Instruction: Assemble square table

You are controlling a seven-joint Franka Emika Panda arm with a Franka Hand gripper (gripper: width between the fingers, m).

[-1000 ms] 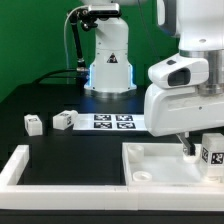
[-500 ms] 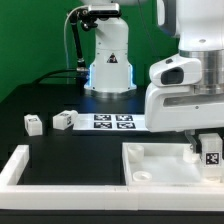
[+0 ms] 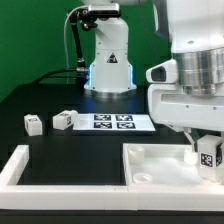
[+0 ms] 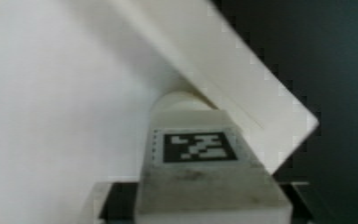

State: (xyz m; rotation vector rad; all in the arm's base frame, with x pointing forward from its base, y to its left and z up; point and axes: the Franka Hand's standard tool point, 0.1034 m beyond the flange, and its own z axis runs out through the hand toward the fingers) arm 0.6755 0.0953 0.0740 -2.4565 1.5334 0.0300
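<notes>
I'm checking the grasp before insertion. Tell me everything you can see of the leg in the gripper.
The leg is a small white block, plastic by its look, with black-and-white square tags on at least two faces. It stands roughly upright, clamped on two sides by the gripper, over the white tabletop near its edge at the exterior view's right. Whether its lower end touches the tabletop cannot be told.
</notes>
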